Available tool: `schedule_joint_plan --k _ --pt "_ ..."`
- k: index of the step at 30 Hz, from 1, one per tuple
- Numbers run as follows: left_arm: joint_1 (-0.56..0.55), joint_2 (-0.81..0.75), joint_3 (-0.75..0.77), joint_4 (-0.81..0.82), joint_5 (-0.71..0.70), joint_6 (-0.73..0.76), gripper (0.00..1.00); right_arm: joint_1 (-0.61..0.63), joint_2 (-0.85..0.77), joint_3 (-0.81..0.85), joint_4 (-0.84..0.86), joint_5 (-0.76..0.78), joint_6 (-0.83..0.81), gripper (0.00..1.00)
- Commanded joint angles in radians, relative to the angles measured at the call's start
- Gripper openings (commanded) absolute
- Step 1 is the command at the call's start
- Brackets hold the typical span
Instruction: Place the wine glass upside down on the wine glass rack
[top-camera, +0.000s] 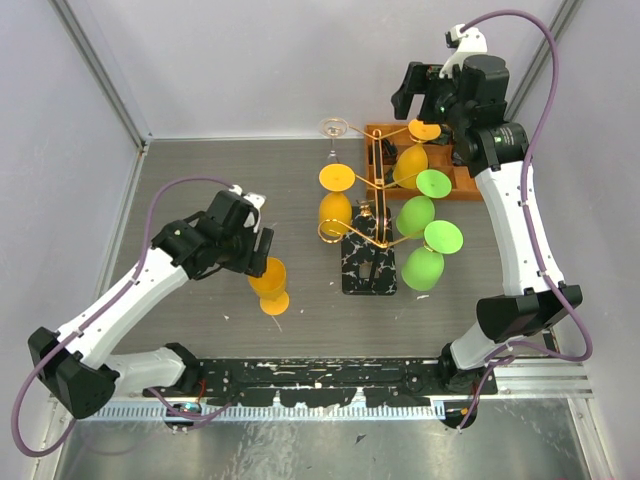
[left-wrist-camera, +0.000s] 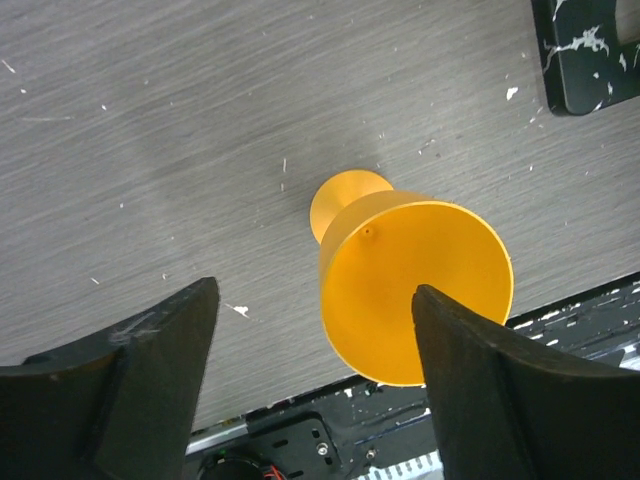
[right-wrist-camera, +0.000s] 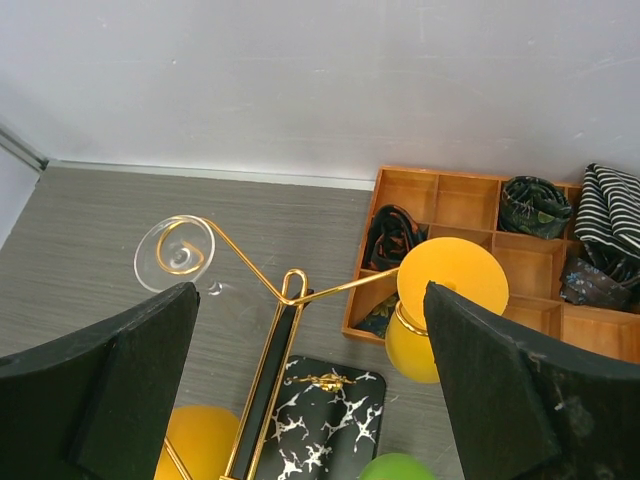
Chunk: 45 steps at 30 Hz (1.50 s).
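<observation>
An orange wine glass (top-camera: 268, 285) rests on the table at the near left. In the left wrist view its open bowl (left-wrist-camera: 415, 290) faces the camera, with the foot behind it. My left gripper (top-camera: 256, 258) stands open around it: one finger (left-wrist-camera: 500, 400) overlaps the bowl's rim, while the other sits well clear. The wine glass rack (top-camera: 366, 262), gold wire on a marbled base (right-wrist-camera: 335, 420), stands mid-table with orange and green glasses hanging upside down. High over it, my right gripper (right-wrist-camera: 310, 290) is open and holds nothing.
An orange compartment tray (top-camera: 468, 186) with rolled cloth items sits behind the rack at the back right. A clear glass (right-wrist-camera: 175, 255) hangs on the far scroll arm. The black rail (top-camera: 330, 372) runs along the near edge, close to the orange glass.
</observation>
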<state>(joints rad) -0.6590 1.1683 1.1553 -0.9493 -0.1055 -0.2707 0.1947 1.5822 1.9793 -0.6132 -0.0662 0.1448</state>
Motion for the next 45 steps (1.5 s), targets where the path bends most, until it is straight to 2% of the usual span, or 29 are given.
schedule_joint_plan --k 1,16,22,28,32,40,45 --pt "0.003 0.024 0.003 -0.034 0.056 0.022 0.73 0.006 -0.045 0.001 0.068 0.017 -0.021 1.0" --pt "0.003 0.164 0.08 -0.05 0.105 0.066 0.22 0.005 -0.028 0.01 0.088 0.021 -0.03 1.0" --pt "0.004 0.172 0.147 -0.073 0.036 0.129 0.03 0.005 -0.01 0.034 0.087 0.018 -0.02 1.0" --pt "0.033 0.168 0.286 -0.11 -0.082 0.263 0.0 0.005 0.055 0.107 0.041 -0.018 0.014 1.0" --pt "0.049 0.155 0.393 -0.041 -0.147 0.392 0.0 0.006 0.088 0.138 0.036 -0.038 0.041 1.0" --pt "0.048 0.194 0.565 0.362 -0.217 0.667 0.0 0.003 0.181 0.254 0.015 -0.203 0.123 1.0" --pt "0.049 0.215 0.547 0.684 -0.246 0.804 0.0 0.006 0.191 0.256 0.066 -0.356 0.233 1.0"
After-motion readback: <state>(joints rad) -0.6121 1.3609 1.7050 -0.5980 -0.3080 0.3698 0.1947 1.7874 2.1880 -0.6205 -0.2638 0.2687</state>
